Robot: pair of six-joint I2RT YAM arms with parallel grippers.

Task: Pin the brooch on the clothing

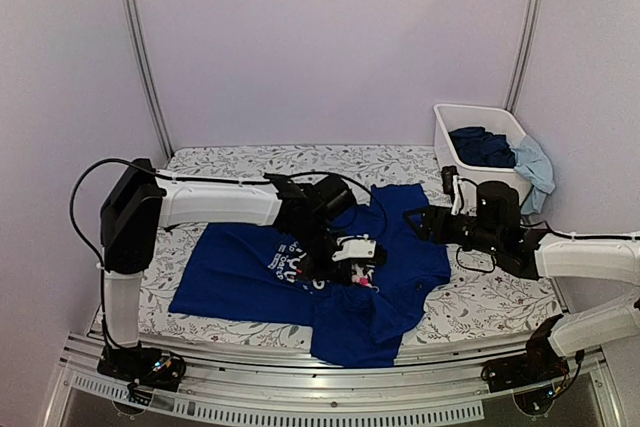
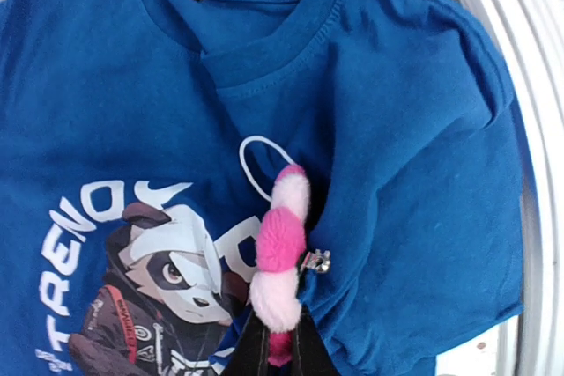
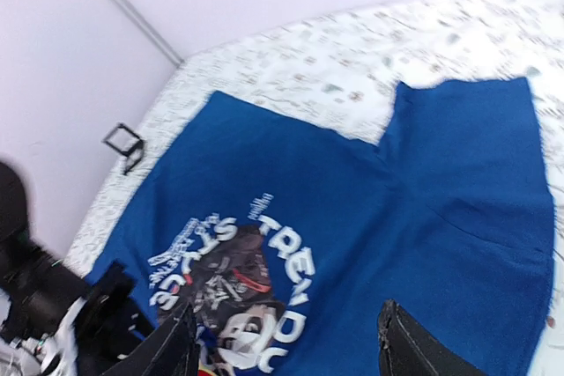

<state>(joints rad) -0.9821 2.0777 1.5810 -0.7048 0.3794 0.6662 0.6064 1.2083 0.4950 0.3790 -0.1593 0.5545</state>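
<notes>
The royal-blue T-shirt (image 1: 250,272) with white lettering and a dark panda picture lies spread on the table; it also shows in the left wrist view (image 2: 423,173) and the right wrist view (image 3: 423,217). My left gripper (image 1: 362,272) is shut on the pink flower brooch (image 2: 280,248), held edge-on against a raised fold of the shirt beside the print. Its silver pin clasp (image 2: 317,261) touches the fold. A white loop (image 2: 256,165) hangs by the brooch. My right gripper (image 1: 415,222) hovers open and empty above the shirt, its fingers (image 3: 176,350) wide apart.
A white bin (image 1: 480,142) with bunched dark-blue and light-blue clothes stands at the back right. A small dark square tray (image 3: 125,143) lies on the floral tablecloth (image 1: 240,162) beyond the shirt. A metal rail (image 1: 320,372) runs along the near edge.
</notes>
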